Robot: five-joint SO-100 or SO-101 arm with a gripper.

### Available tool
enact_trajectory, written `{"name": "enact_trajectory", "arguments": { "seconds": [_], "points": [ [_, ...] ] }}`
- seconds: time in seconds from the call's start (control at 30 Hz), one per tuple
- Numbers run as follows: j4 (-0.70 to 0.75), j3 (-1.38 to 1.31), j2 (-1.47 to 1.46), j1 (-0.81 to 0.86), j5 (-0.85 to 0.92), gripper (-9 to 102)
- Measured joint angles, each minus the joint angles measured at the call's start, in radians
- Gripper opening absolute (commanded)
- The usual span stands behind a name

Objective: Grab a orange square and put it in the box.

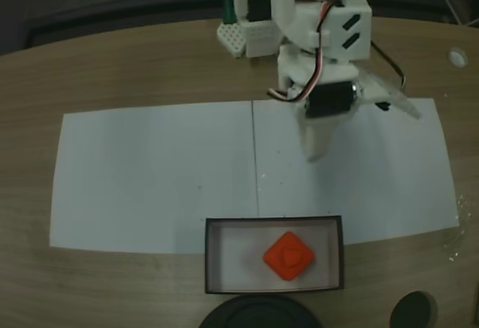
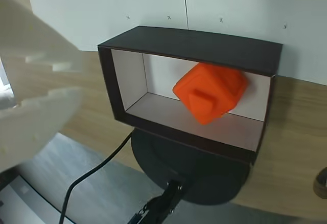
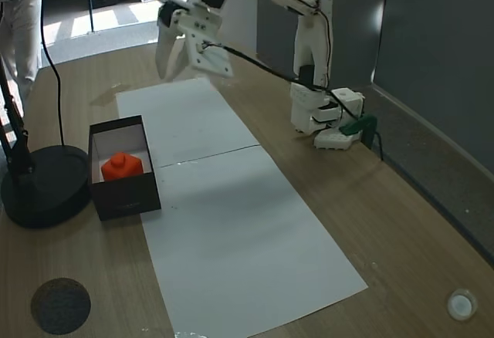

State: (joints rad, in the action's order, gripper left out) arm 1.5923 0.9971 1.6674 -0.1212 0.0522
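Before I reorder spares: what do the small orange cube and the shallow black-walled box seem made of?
The small orange cube looks like moulded or printed plastic: matte, uniform colour, rounded edges, a raised mark on one face. The shallow black-walled box looks like card or thin board: thin flat walls, dull black outside, plain white inside. Neither is certain.

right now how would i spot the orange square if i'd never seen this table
Find the long white paper laid across the wooden table. At its near edge in a fixed view sits the black-walled box with a white inside. The orange square lies in it, the sole bright orange thing there, unlike the round black base beside the box.
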Motion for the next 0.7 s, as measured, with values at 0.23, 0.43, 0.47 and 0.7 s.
{"name": "enact_trajectory", "arguments": {
  "seconds": [0.23,0.43,0.47,0.7],
  "points": [
    [0.132,0.025,0.396,-0.054,-0.021,0],
    [0.132,0.334,0.721,-0.046,-0.026,0],
    [0.129,0.390,0.767,-0.040,-0.026,0],
    [0.014,0.775,1.120,-0.040,-0.026,0]
  ]
}}
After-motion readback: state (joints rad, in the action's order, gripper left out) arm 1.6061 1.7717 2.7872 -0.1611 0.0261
